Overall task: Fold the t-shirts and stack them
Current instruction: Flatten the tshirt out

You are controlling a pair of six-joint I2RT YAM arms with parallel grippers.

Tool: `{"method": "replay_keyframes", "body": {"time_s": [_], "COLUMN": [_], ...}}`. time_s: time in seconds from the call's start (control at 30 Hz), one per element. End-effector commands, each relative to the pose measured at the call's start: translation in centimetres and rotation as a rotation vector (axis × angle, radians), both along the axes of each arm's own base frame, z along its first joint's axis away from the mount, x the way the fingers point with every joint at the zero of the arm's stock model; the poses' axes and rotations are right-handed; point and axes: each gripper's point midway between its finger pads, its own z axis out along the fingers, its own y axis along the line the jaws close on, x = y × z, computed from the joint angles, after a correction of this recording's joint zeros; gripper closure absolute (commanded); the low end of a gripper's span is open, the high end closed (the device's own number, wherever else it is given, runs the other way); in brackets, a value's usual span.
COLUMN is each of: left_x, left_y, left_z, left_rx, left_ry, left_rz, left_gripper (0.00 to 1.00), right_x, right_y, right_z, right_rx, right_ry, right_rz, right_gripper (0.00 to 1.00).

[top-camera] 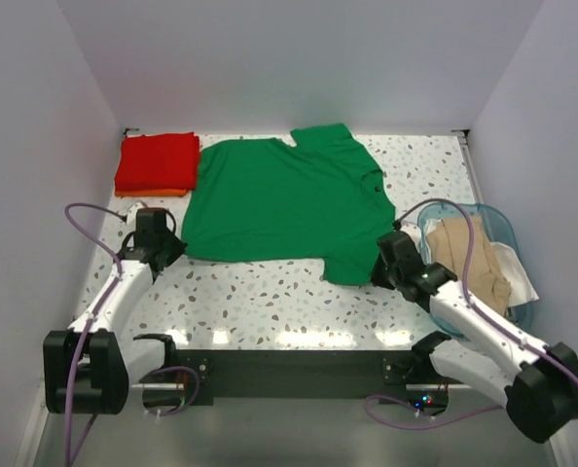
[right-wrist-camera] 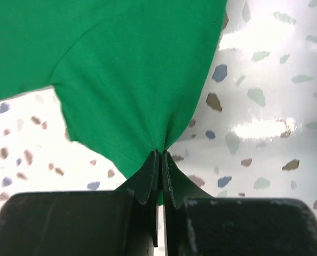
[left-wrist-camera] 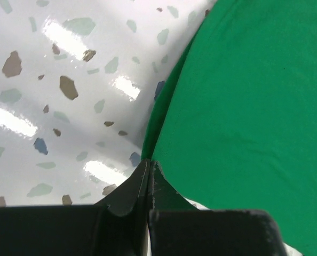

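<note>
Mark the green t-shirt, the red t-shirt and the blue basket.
green t-shirt (top-camera: 279, 199), top external view, middle of its spread body
red t-shirt (top-camera: 158, 161), top external view, centre of the folded top
blue basket (top-camera: 488, 209), top external view, far rim

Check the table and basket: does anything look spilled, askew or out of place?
One thing stands out: a white t-shirt spills over the right rim of the blue basket instead of lying inside it. The green t-shirt lies spread flat, and nothing else looks odd.
</note>
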Motion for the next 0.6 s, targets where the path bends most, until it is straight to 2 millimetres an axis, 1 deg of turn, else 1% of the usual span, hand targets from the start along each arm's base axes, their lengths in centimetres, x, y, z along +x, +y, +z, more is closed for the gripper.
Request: {"method": "replay_keyframes", "body": {"time_s": [0.0,0.03,0.07,0.1,0.13,0.17,0.2,0.23,0.37,0.47,0.5,0.53,0.57], "left_x": [-1.3,-2.0,-2.3,-2.7,-3.1,-3.3,-3.9,-4.2,-4.8,-4.3,-3.7,-3.3,-3.0], "left_y": [0.8,0.9,0.9,1.0,1.1,1.2,1.3,1.4,1.1,0.6,0.4,0.1,0.0], "left_z": [0.3,0.0,0.2,0.6,0.6,1.1,1.0,0.9,1.6,2.1,2.3,2.3,2.4], "left_rx": [0.01,0.011,0.011,0.011,0.012,0.012,0.011,0.012,-0.013,-0.036,-0.039,-0.04,-0.038], "left_ry": [-0.009,0.004,-0.001,-0.017,-0.019,-0.042,-0.031,-0.032,-0.066,-0.097,-0.109,-0.112,-0.114], "left_rz": [0.049,0.063,0.068,0.074,0.087,0.095,0.101,0.109,0.117,0.097,0.084,0.053,0.044], "left_gripper": [1.0,1.0,1.0,1.0,1.0,1.0,1.0,1.0,1.0,1.0,1.0,1.0,1.0], "right_x": [-3.6,-4.1,-5.0,-5.4,-6.2,-6.7,-7.0,-7.7,-9.1,-8.4,-7.6,-6.8,-5.9], "right_y": [-0.3,-0.4,-0.5,-0.5,-0.8,-0.7,-0.7,-0.9,-0.8,-0.6,-0.8,-0.5,0.1], "right_z": [0.1,0.1,0.0,0.9,0.7,1.0,1.8,1.7,2.6,3.6,4.6,4.6,5.1], "right_rx": [0.069,0.084,0.095,0.129,0.129,0.153,0.181,0.184,0.232,0.229,0.21,0.186,0.198], "right_ry": [0.048,0.051,0.071,0.038,0.054,0.051,0.018,0.029,0.019,-0.01,-0.042,-0.03,-0.046], "right_rz": [0.011,0.015,0.022,0.023,0.023,0.028,0.032,0.035,0.065,0.072,0.071,0.075,0.082], "right_gripper": [1.0,1.0,1.0,1.0,1.0,1.0,1.0,1.0,1.0,1.0,1.0,1.0,1.0]}}
